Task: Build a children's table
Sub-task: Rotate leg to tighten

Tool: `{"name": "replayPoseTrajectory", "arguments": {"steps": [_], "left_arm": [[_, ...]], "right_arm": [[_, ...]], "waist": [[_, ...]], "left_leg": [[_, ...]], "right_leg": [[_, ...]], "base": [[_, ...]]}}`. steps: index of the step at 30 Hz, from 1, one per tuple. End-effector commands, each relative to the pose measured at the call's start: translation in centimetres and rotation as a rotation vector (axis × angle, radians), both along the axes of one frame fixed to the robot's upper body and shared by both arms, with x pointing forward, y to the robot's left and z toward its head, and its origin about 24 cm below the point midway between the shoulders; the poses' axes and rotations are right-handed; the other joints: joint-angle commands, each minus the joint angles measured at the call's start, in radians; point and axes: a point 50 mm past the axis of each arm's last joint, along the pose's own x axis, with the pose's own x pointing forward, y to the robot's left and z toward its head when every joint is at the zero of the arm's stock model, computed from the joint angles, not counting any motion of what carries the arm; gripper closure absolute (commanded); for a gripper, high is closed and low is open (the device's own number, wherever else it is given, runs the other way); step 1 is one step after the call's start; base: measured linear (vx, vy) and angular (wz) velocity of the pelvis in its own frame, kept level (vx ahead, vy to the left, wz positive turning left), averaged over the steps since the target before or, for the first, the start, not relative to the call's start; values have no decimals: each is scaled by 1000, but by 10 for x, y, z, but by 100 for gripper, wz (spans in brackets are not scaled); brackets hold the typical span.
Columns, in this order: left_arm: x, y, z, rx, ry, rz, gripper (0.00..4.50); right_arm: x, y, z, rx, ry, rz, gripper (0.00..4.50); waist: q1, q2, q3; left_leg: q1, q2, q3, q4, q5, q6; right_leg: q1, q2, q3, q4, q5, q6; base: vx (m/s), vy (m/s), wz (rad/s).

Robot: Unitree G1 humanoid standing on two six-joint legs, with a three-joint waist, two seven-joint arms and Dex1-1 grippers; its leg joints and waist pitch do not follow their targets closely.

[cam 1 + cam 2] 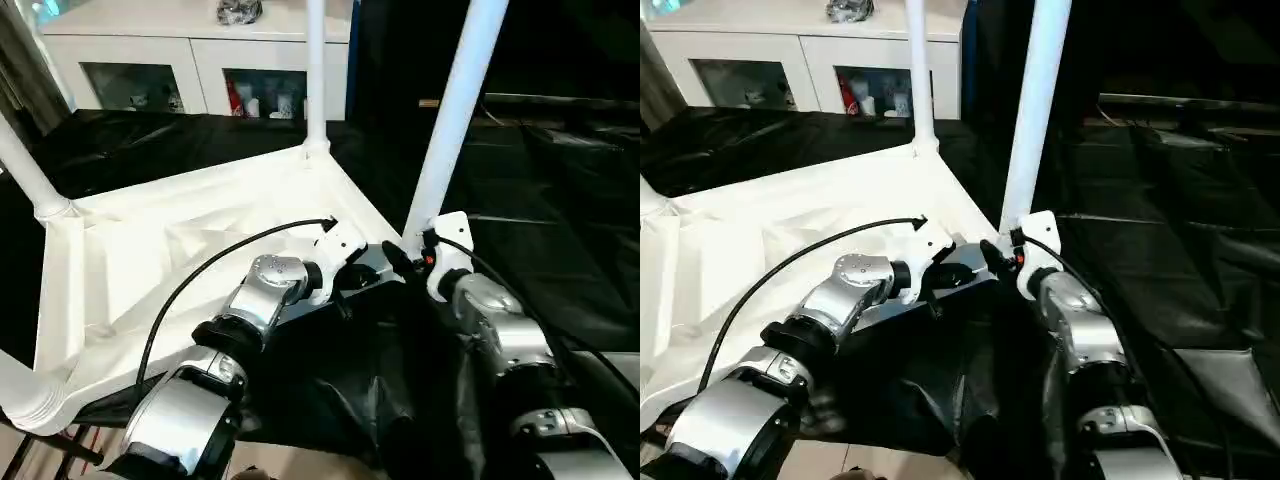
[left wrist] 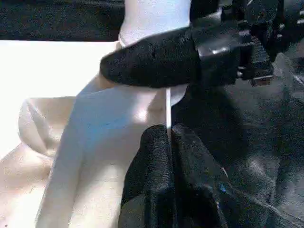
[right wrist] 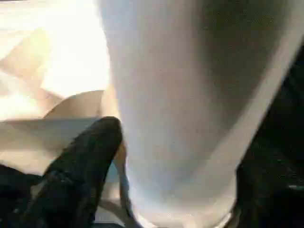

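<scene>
Beside right pincer (image 1: 405,262), leg (image 1: 455,110) near-upright, leaning right

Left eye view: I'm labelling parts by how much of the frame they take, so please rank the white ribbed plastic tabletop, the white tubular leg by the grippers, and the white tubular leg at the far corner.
1. White ribbed plastic tabletop: largest by far.
2. White tubular leg by the grippers: thicker and longer in frame, because it is nearer the camera.
3. White tubular leg at the far corner: thinnest; farther away, so real size may match.
</scene>
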Motion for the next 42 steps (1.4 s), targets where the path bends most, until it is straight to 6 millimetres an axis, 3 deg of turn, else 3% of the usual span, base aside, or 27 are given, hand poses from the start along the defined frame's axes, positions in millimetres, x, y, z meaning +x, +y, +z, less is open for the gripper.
{"name": "replayPoseTrajectory", "arguments": {"steps": [1, 5, 10, 14, 20, 22, 31, 34, 36, 37, 39, 41, 42], "left_arm": [[-10, -24, 21, -138, -69, -197, 450], [-15, -14, 21, -141, -55, -271, 450], [-20, 3, 21, -141, -27, -358, 450], [-25, 13, 20, -134, 8, -408, 450], [-28, 22, 22, -135, 42, -442, 450], [-29, 22, 22, -134, 48, -448, 450], [-29, 22, 23, -132, 45, -438, 450], [-22, 18, 20, -105, 7, -343, 450], [-15, 12, 20, -96, -23, -259, 450], [-15, 12, 20, -96, -23, -259, 450], [-5, -2, 21, -90, -55, -133, 450], [-3, -8, 22, -88, -63, -99, 450], [-2, -12, 23, -87, -67, -87, 450]], "right_arm": [[-16, 26, -11, 19, 56, 231, 82], [-23, 8, -1, 15, 24, 333, 82], [-39, -15, 8, -9, 51, 509, 82], [-47, -24, 12, -14, 79, 574, 82], [-54, -27, 16, 17, 101, 635, 119], [-55, -25, 17, 24, 101, 644, 156], [-57, -17, 14, 50, 108, 653, 184], [-49, -12, 6, 42, 99, 518, 185], [-37, -8, -3, 2, 98, 358, 185], [-37, -8, -3, 2, 98, 358, 185], [-23, 2, -15, -9, 108, 135, 185], [-19, 8, -18, -3, 112, 78, 185], [-17, 12, -19, 8, 117, 53, 185]], "waist": [[3, -27, -58], [14, -27, -58], [30, -25, -56], [34, -22, -55], [39, -24, -56], [39, -24, -57], [41, -22, -58], [39, -20, -58], [23, -20, -54], [18, -21, -56], [8, -21, -56], [-6, -21, -56], [-7, -22, -57]], "left_leg": [[3, 51, -13, -67, -194, 84], [1, 54, -12, -64, -175, 108], [5, 61, -13, -67, -202, 98], [5, 61, -14, -68, -216, 88], [5, 62, -14, -69, -211, 81], [5, 62, -14, -68, -210, 78], [4, 60, -14, -67, -197, 75], [3, 59, -17, -69, -202, 65], [3, 54, -18, -73, -226, 37], [3, 52, -20, -73, -233, 27], [7, 53, -19, -73, -247, 21], [5, 48, -21, -74, -255, 6], [6, 49, -20, -73, -242, 13]], "right_leg": [[56, -74, 53, -79, -277, -178], [55, -73, 52, -76, -267, -188], [55, -74, 52, -78, -309, -181], [53, -76, 52, -81, -336, -177], [50, -75, 52, -79, -337, -177], [49, -74, 53, -78, -335, -178], [50, -74, 53, -78, -318, -175], [49, -74, 52, -78, -324, -173], [46, -73, 49, -85, -362, -166], [50, -73, 47, -83, -372, -161], [47, -74, 51, -85, -369, -159], [47, -72, 48, -86, -376, -160], [50, -73, 50, -87, -359, -158]], "base": [[0, 0, 0], [0, 0, 0], [0, 0, 0], [0, 0, 0], [0, 0, 0], [0, 0, 0], [0, 0, 0], [0, 0, 0], [0, 0, 0], [0, 0, 0], [0, 0, 0], [0, 0, 0], [0, 0, 0]]}}
